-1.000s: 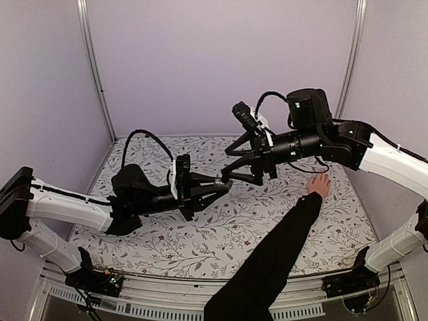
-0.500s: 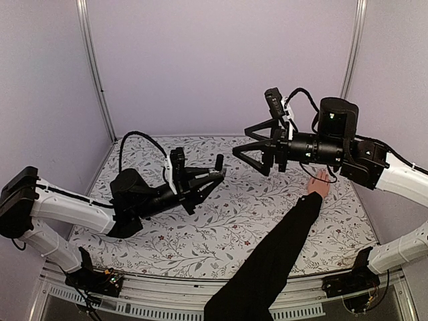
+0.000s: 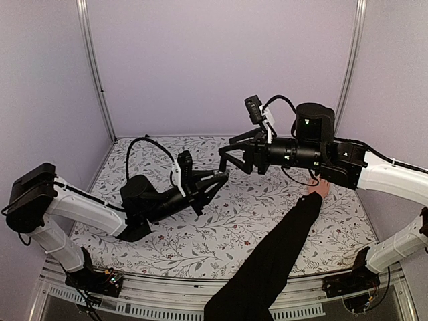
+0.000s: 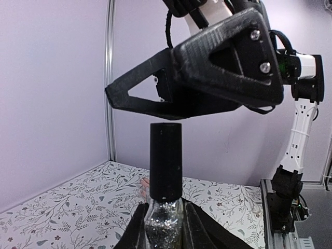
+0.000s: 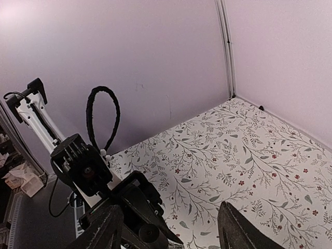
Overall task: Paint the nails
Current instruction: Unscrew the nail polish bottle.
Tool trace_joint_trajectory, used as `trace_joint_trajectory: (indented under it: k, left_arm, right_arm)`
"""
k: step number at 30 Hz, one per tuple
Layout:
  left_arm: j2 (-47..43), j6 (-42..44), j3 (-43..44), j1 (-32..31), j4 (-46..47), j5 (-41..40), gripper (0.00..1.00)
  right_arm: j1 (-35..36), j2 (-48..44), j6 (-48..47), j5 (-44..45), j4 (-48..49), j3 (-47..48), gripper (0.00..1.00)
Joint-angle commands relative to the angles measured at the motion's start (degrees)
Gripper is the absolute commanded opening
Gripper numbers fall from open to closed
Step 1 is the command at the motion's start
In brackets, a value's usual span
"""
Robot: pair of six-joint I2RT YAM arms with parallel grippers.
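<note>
A bare human hand (image 3: 319, 185) with a long black sleeve (image 3: 274, 251) rests on the flowered table at the right; its nails are too small to make out. My left gripper (image 3: 218, 176) is shut on a small glitter polish bottle (image 4: 165, 215) with a tall black cap (image 4: 166, 163), held upright above the table. My right gripper (image 3: 229, 158) is open and empty, its fingers (image 4: 207, 72) spread just above the cap. The cap also shows in the right wrist view (image 5: 148, 236), between the open fingers (image 5: 106, 228). Part of the hand shows behind the bottle (image 4: 143, 188).
The flowered table cover (image 3: 254, 214) lies between lilac walls with metal corner posts (image 3: 93, 73). The sleeved arm crosses the right front of the table. A black cable loop (image 3: 144, 150) stands above my left arm.
My right gripper pulled up and right away from the bottle, then came back left and down over the cap. My left gripper shifted slightly with the bottle. The hand stayed still.
</note>
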Motion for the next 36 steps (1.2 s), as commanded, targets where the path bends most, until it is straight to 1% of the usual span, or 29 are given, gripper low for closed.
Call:
trace_joint_trajectory:
  k: [1, 7, 11, 14, 16, 19, 23, 26, 27, 34, 36]
  left_arm:
    - [1.2, 0.3, 1.8, -1.1, 3.5, -3.0, 0.0]
    - [1.5, 0.7, 2.1, -1.4, 3.7, -5.9, 0.0]
    - [1.4, 0.8, 2.2, -1.6, 3.5, -7.6, 0.0]
    - [1.6, 0.5, 2.3, -1.7, 3.5, -7.9, 0.0]
    - [1.7, 0.5, 2.3, -1.7, 3.5, -7.7, 0.0]
    - [1.7, 0.4, 2.3, -1.8, 3.4, -7.5, 0.0]
    - [1.4, 0.5, 2.4, -1.8, 3.0, -6.7, 0.0]
    - [1.2, 0.5, 2.6, -1.6, 2.1, -4.6, 0.0]
    - [1.0, 0.3, 2.5, -1.5, 2.1, -2.0, 0.0]
    - [0.9, -4.6, 0.5, 1.0, 8.8, 12.0, 0.0]
    - [0.9, -5.3, 0.6, 1.5, 9.2, 15.6, 0.0]
  right_arm:
    - [0.8, 1.6, 1.9, 3.5, -0.1, 1.6, 0.6]
    - [1.2, 2.9, 4.2, 3.1, -0.1, 1.3, 0.5]
    - [1.6, 3.8, 4.7, 2.3, 0.1, 1.5, 0.41]
    - [2.1, 4.6, 4.6, 2.3, -1.2, 2.5, 0.38]
    - [2.2, 5.2, 4.3, 2.3, -1.8, 2.8, 0.33]
    - [2.3, 5.4, 4.1, 2.0, -2.0, 3.1, 0.26]
    - [2.3, 5.5, 3.4, 1.0, -2.3, 3.4, 0.13]
    - [2.3, 4.9, 1.9, -0.5, -2.2, 3.5, 0.03]
    - [2.3, 4.8, 1.2, -1.3, -2.2, 3.7, 0.0]
    - [2.3, 4.0, -2.1, -7.5, -2.9, 4.0, 0.0]
    - [2.3, 3.8, -2.9, -9.1, -3.2, 4.1, 0.0]
